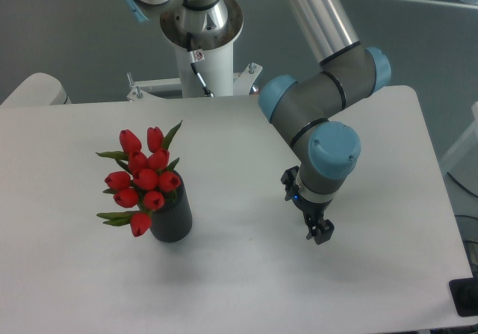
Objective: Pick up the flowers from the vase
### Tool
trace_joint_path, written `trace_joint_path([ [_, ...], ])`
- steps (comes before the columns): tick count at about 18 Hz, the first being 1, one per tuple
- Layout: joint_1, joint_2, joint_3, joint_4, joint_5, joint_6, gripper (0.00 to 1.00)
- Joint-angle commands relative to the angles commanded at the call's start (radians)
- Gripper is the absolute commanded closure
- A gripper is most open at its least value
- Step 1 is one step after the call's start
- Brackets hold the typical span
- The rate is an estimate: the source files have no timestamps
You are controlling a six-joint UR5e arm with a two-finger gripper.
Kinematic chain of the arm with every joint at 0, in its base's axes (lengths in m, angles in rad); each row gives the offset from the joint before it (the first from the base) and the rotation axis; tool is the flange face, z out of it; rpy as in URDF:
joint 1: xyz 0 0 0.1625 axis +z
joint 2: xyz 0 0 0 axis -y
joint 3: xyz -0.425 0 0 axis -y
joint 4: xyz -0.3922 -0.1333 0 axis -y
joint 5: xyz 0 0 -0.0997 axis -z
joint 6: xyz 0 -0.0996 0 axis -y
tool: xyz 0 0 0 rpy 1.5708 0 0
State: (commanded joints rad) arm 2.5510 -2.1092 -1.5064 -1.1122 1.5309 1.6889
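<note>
Tulips [143,175] sit in the ribbed vase [172,217]; the gripper [320,232], at three o'clock, spread unclear, could topple the vase grabbing askew.

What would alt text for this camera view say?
A bunch of red tulip flowers stands in a dark vase on a white table. To the right, apart from it, the robot arm's gripper points down near the tabletop.
</note>
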Motion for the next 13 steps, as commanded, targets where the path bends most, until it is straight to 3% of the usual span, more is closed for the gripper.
trace_joint_path([
  [8, 0.003, 0.008, -0.014, 0.003, -0.003, 0.009, 0.00],
  [11, 0.005, 0.026, -0.060, 0.066, -0.005, 0.008, 0.00],
  [13, 0.009, 0.037, -0.072, 0.078, -0.017, 0.014, 0.00],
])
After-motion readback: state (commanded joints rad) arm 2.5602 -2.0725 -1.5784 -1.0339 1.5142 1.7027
